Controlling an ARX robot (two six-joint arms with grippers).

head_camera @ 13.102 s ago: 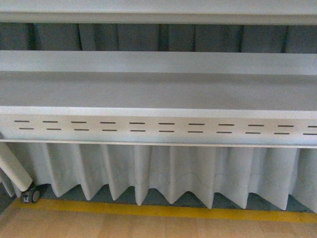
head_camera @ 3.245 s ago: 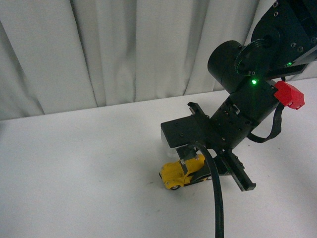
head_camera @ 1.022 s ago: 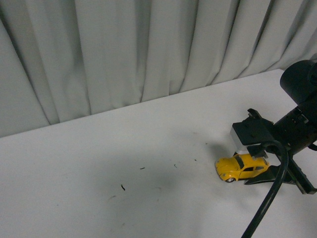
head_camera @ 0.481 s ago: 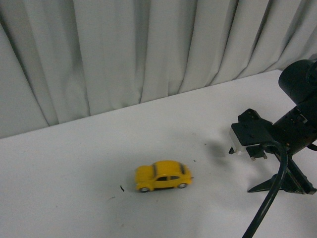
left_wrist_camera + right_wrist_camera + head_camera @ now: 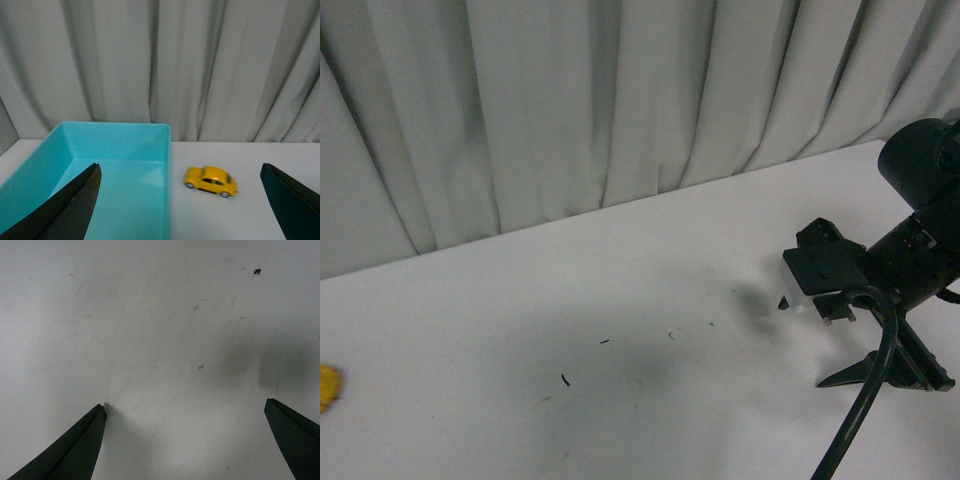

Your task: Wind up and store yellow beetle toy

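Observation:
The yellow beetle toy point(image 5: 210, 180) stands on the white table just beside the turquoise bin point(image 5: 168, 150), outside it, slightly blurred. It lies ahead of my left gripper point(image 5: 180, 170), which is open and well short of it. In the front view only a yellow sliver of the beetle toy point(image 5: 326, 388) shows at the far left edge. My right gripper point(image 5: 825, 310) hovers at the right of the table, open and holding nothing. In the right wrist view the right gripper point(image 5: 185, 405) sees only bare tabletop between its fingers.
A grey curtain point(image 5: 620, 100) hangs along the table's back edge. A black cable point(image 5: 865, 400) loops down from the right arm. Small dark specks point(image 5: 566, 378) dot the tabletop.
The beetle toy has rolled left out of the right gripper's open fingers, across the table to the left edge of the front view. The right gripper has stayed nearly in place.

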